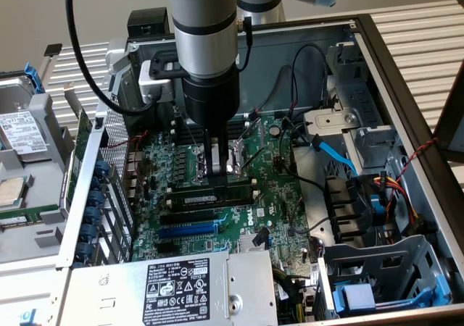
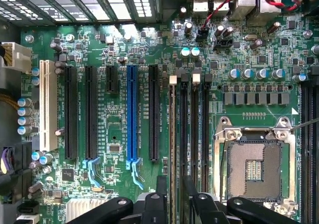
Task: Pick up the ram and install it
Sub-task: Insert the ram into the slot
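Directly beneath the pincer (image 1: 220,174), whose grip I cannot tell, stands the thin dark-green ram (image 1: 197,195).

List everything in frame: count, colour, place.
Long thin ram stick with black chips: 1, dark green, along a memory slot, under the gripper.
Long plastic memory slots: at least 3 bare, black, beside the ram stick.
Expansion slot: 1, blue, mid-board.
Square metal CPU socket: 1, silver, beside the memory slots.
Motherboard: 1, green, inside the case.
Metal computer case: 1, grey, open.
Boxy power supply: 1, silver, exterior view's bottom.
Thin cable: 1, blue, exterior view's right.
Gripper: 1, black, at the ram stick.
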Tool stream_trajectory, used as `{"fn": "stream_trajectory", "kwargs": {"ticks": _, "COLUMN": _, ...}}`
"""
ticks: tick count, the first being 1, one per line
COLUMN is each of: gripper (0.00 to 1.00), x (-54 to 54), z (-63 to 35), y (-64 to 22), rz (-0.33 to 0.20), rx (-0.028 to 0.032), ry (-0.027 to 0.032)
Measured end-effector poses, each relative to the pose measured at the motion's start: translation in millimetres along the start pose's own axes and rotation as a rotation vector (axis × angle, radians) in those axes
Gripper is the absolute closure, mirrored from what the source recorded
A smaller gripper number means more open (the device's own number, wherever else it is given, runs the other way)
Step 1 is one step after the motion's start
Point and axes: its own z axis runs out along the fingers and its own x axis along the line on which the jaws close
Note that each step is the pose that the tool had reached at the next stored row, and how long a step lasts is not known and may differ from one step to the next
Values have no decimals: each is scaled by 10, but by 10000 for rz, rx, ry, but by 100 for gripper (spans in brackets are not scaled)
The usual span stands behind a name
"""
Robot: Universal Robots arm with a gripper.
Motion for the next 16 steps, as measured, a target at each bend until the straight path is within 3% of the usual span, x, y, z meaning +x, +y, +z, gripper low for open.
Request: {"fn": "stream_trajectory", "kwargs": {"ticks": 16, "gripper": 73, "x": 3, "z": -54, "y": 18, "rz": 0, "rx": -1, "ry": 2}}
